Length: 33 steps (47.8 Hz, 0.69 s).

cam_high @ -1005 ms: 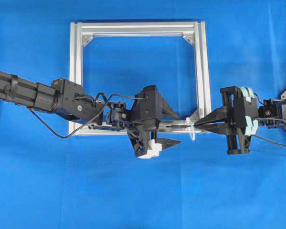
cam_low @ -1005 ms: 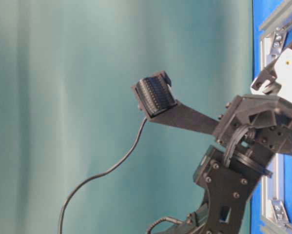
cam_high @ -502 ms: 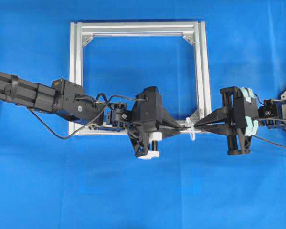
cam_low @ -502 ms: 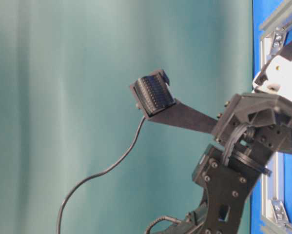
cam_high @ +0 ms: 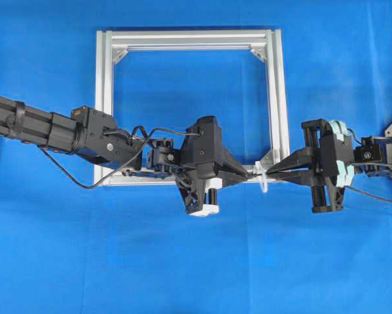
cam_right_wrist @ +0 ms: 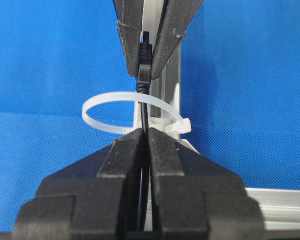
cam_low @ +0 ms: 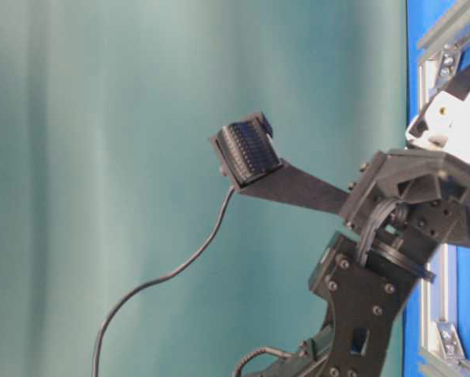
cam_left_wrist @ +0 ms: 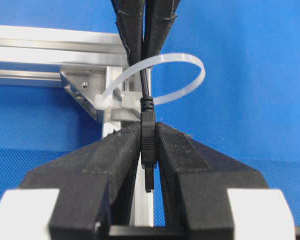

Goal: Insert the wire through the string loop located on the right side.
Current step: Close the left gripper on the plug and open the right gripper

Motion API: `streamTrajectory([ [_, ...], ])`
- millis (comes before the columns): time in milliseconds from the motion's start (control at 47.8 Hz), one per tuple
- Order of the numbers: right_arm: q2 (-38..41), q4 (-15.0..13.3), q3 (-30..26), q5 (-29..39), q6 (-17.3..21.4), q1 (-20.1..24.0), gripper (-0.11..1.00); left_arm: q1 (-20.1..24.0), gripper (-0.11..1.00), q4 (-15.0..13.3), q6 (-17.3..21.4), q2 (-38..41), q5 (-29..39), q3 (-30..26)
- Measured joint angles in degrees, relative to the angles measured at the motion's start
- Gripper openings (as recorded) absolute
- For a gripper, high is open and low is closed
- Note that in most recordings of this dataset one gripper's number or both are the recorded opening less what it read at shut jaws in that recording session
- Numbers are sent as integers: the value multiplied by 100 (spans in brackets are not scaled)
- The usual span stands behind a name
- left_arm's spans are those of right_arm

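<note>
So the left gripper (cam_left_wrist: 148, 150) is clamped on the wire's (cam_left_wrist: 147, 107) plug end, just left of the string loop (cam_left_wrist: 162, 80) at the near right corner of the aluminium frame (cam_high: 190, 39). The wire runs through the loop, and the right gripper (cam_right_wrist: 145, 145) is pinching it on the far side.

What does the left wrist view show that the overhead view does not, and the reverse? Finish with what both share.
Left wrist only: the wire's plug tip clamped by the left gripper, the wire passing through the string loop.

Overhead only: the whole square frame, both arms, and the blue table around them.

Both: the two grippers meeting at the loop by the frame's corner, the right gripper shut on the wire.
</note>
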Motion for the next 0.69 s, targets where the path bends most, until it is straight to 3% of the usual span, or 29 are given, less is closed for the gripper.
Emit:
streamTrajectory([
  [84, 0, -9, 0, 0, 9, 0, -1, -9, 8, 0, 0, 9, 0, 0],
  [167, 0, 0, -9, 0, 0, 0, 9, 0, 8, 0, 0, 9, 0, 0],
  [460, 0, -9, -35, 0, 18, 0, 91, -9, 8, 0, 0, -70, 9, 255],
  [691, 0, -9, -26, 9, 26, 0, 89, -70, 8, 0, 0, -677, 9, 809],
])
